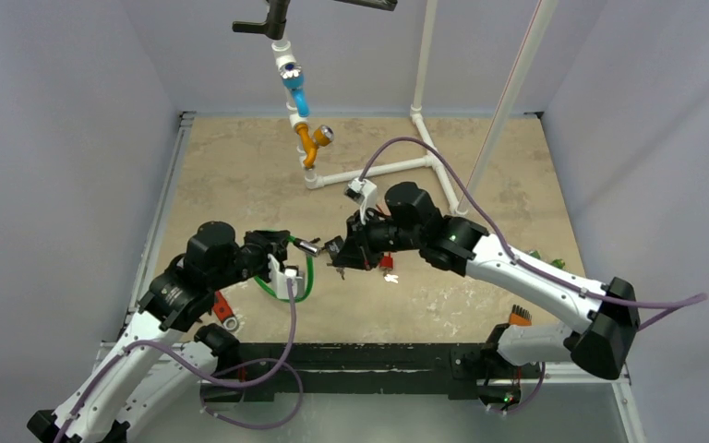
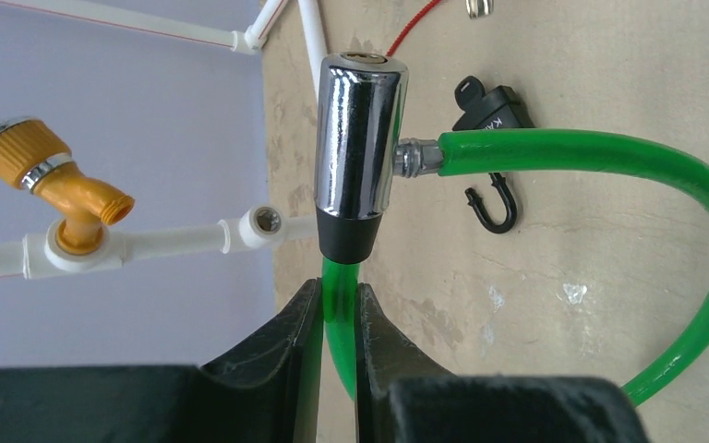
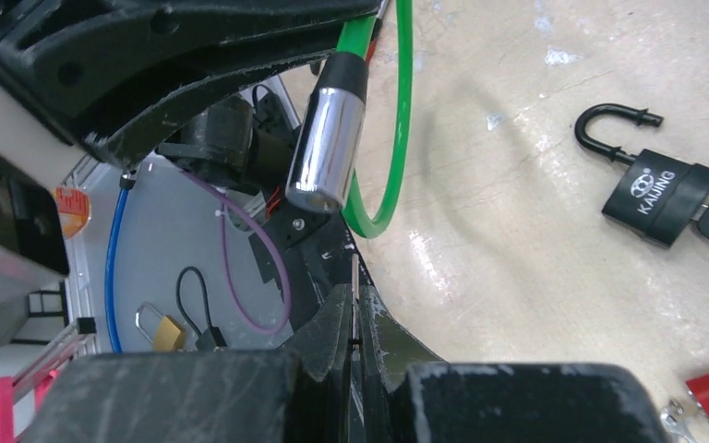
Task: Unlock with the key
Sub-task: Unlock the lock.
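The left arm with its black and white parts [image 1: 162, 295] bends up from its base and reaches to the middle, and its black gripper [image 2: 339, 297] is squeezed tight on a shiny green cable [image 2: 340, 277]. The right black and white arm [image 1: 517, 272] stretches in from the other side. Its black gripper [image 3: 353, 305] points at the left one, fingers pressed close together on a thin silver strip of metal [image 3: 353, 277].
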Available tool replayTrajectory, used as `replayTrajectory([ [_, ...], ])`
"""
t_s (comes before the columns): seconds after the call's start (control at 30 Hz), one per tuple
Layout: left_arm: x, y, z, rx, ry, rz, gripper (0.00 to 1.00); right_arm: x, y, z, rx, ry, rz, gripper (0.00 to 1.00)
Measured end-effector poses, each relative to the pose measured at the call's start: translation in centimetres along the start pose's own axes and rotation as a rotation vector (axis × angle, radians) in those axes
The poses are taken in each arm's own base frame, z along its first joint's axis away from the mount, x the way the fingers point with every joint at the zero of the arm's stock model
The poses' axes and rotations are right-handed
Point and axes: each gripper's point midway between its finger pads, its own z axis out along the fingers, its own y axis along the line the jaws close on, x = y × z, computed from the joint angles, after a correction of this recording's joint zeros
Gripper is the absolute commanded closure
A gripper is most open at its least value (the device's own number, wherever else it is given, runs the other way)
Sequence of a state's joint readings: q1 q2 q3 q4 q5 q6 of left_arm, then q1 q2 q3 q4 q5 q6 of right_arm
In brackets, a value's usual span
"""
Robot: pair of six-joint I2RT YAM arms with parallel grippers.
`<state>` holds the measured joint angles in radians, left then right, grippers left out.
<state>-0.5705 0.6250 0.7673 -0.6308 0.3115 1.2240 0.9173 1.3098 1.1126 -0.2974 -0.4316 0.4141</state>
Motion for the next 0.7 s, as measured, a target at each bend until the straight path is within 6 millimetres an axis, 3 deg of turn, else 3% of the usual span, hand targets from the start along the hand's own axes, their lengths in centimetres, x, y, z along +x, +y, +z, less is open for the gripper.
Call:
replayTrajectory([
  [0.3, -0.4, -0.1, -0.3, -0.048, -0.018, -0.074, 1.0, -2.4, 2.0, -4.0, -0.012, -0.164, -0.071, 1.0],
  [0.47, -0.5, -0.4, 0.0, -0.041, -0.022, -0.102, 1.0, -3.2, 2.0, -4.0, -0.013, -0.218, -0.076, 1.0],
  [0.7, -0.3, -0.4, 0.2, -0.047, -0.015, -0.112, 1.0, -2.8, 1.3, -2.8, -0.014, -0.214, -0.048, 1.0],
])
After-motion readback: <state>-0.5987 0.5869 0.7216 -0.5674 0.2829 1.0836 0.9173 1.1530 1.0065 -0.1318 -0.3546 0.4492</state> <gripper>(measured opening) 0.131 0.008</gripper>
